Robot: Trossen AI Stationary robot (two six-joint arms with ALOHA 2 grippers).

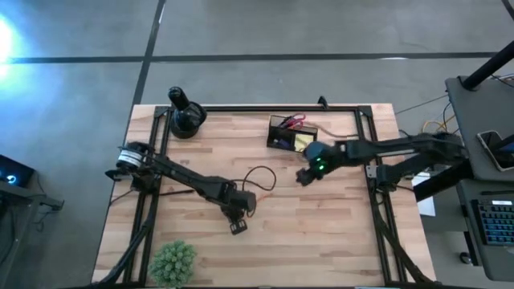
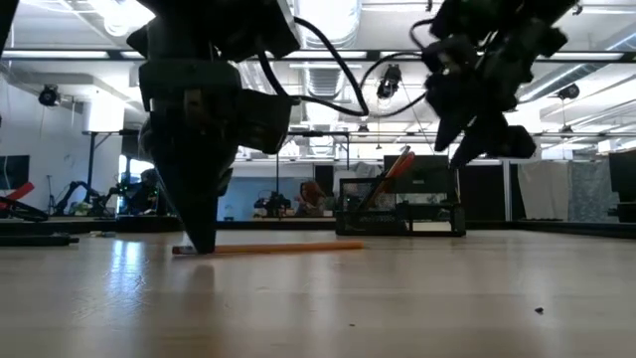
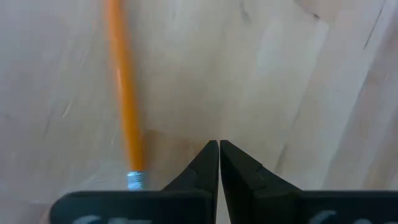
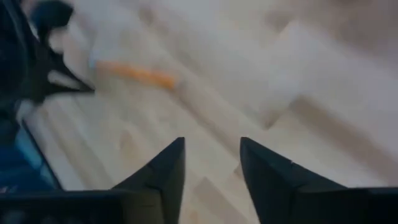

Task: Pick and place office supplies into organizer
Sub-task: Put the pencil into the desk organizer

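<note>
My left gripper (image 1: pixel 238 218) (image 2: pixel 204 239) is shut and points down at a slant, its tips low at the table top. A thin orange pencil (image 3: pixel 124 93) (image 2: pixel 273 249) lies flat on the wood just beside the shut fingers, with a gap between them in the left wrist view. My right gripper (image 1: pixel 307 174) (image 4: pixel 211 155) is open and raised above the table, in front of the black organizer (image 1: pixel 289 135) (image 2: pixel 402 214). The organizer stands near the far edge and holds red-handled scissors (image 1: pixel 293 122) and a yellow sticky-note pad (image 1: pixel 303 140). The pencil (image 4: pixel 137 73) also shows in the right wrist view.
A round black object with an upright knob (image 1: pixel 186 116) stands at the far left corner. A small green plant (image 1: pixel 173 261) sits at the near edge. A black cable loop (image 1: pixel 261 177) hangs in the air from my left arm. Bare wood stretches between both grippers and the near right side.
</note>
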